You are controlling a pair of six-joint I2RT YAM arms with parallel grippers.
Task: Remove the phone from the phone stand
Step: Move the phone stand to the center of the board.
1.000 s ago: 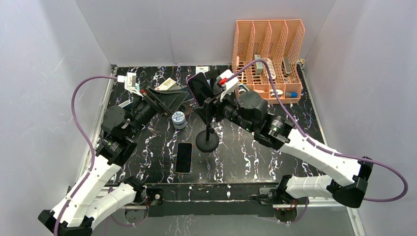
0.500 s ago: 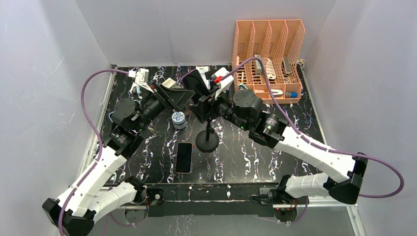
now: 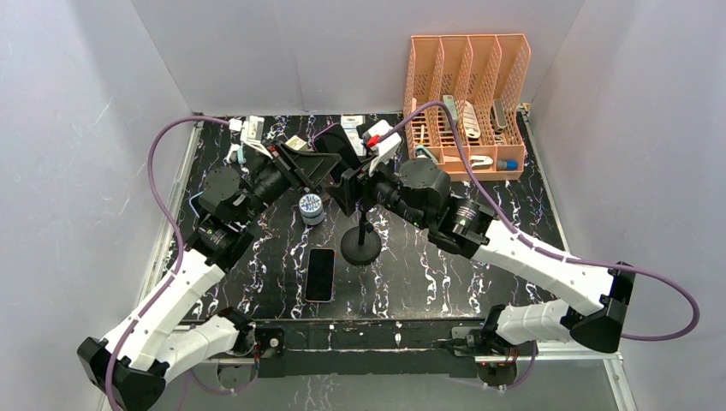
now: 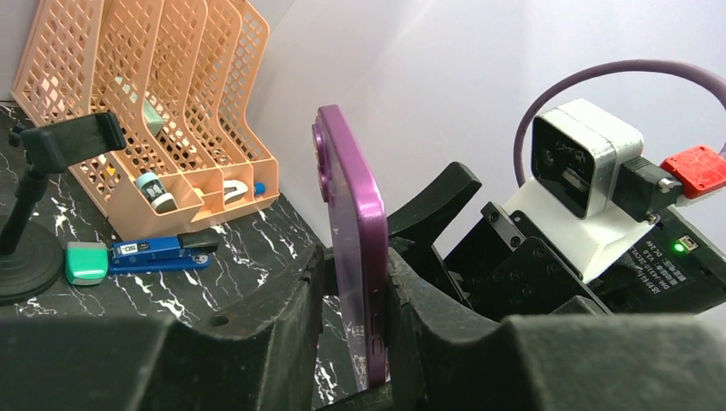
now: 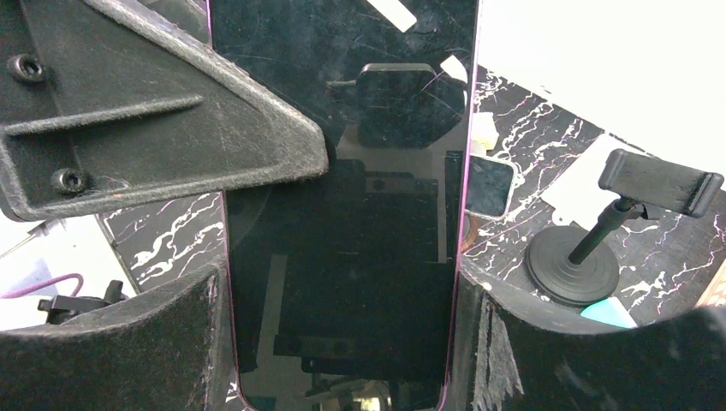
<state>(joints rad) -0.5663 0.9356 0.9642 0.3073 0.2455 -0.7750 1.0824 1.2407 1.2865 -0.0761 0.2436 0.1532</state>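
The phone (image 3: 342, 144), dark-screened in a purple case (image 4: 351, 223), hangs in the air clear of the phone stand (image 3: 361, 244). My right gripper (image 5: 342, 300) is shut across the phone's width, and the screen (image 5: 342, 214) fills the right wrist view. My left gripper (image 4: 355, 282) straddles the phone's thickness. Its right finger (image 4: 428, 317) touches the case, and a thin gap shows beside its left finger (image 4: 282, 317). The stand's cradle (image 4: 73, 141) is empty, as the right wrist view (image 5: 655, 180) also shows.
A second dark phone (image 3: 320, 274) lies flat near the front. A small blue-and-white pot (image 3: 311, 207) stands left of the stand. An orange file organiser (image 3: 467, 94) sits at the back right, with a blue stapler (image 4: 145, 253) in front of it.
The left gripper swung right onto the phone and its jaws narrowed from wide to nearly closed. The right gripper carried the phone a little left, away from the stand.
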